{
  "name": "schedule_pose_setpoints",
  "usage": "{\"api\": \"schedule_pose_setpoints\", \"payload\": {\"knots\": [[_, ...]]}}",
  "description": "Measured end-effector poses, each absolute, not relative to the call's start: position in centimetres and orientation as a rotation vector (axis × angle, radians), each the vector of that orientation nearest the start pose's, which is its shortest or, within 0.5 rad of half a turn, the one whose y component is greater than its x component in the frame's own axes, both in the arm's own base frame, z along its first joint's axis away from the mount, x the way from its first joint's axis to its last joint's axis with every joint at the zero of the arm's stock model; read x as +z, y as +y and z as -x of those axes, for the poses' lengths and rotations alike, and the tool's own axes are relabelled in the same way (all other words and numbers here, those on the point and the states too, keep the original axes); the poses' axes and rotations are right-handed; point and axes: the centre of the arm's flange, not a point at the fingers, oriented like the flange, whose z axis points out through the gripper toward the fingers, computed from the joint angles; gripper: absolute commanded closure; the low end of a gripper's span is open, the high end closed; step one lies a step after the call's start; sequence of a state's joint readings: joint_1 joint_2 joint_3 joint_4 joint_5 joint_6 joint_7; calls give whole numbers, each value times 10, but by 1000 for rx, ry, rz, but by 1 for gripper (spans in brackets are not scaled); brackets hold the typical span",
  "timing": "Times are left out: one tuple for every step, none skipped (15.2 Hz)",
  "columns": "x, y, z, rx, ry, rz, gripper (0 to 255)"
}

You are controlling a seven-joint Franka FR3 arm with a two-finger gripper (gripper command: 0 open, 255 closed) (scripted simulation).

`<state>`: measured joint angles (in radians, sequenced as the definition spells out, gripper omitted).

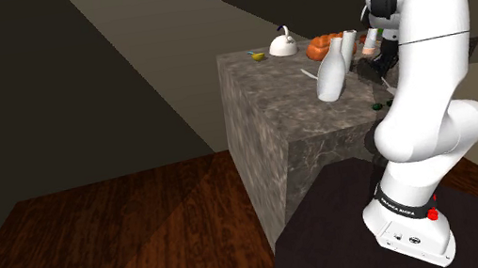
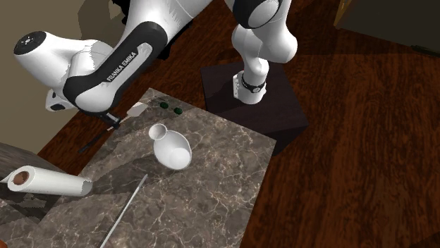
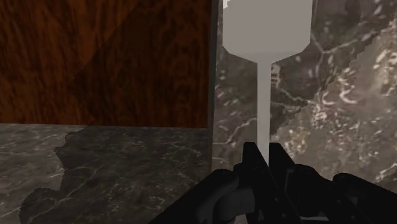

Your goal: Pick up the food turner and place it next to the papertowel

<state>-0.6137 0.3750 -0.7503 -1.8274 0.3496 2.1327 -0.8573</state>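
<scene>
Firmly pinching the thin handle of the pale grey food turner between the closed fingers of the gripper, blade just inside the edge of the dark veined marble counter. Also on the counter: white vase, thin grey rod, paper towel roll standing by the counter's edge. Around the counter, reddish wood floor; beside it, the arm's dark stand; behind it, dim brown walls.

Home kitchen — dark veined stone counter, white kettle, paper towel roll, wood-plank floor
</scene>
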Motion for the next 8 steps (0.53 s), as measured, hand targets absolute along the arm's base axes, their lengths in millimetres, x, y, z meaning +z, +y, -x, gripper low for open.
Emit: {"api": "schedule_pose_setpoints", "payload": {"knots": [[374,-606,-179,-99,1007,2996,255],[369,-605,-179,-99,1007,2996,255],[364,-605,-178,-99,1007,2996,255],[357,-605,-179,-99,1007,2996,255],[354,-605,-179,-99,1007,2996,255],[352,-605,-178,-99,1007,2996,255],[351,-605,-178,-99,1007,2996,255],[351,-605,-178,-100,1007,2996,255]]}}
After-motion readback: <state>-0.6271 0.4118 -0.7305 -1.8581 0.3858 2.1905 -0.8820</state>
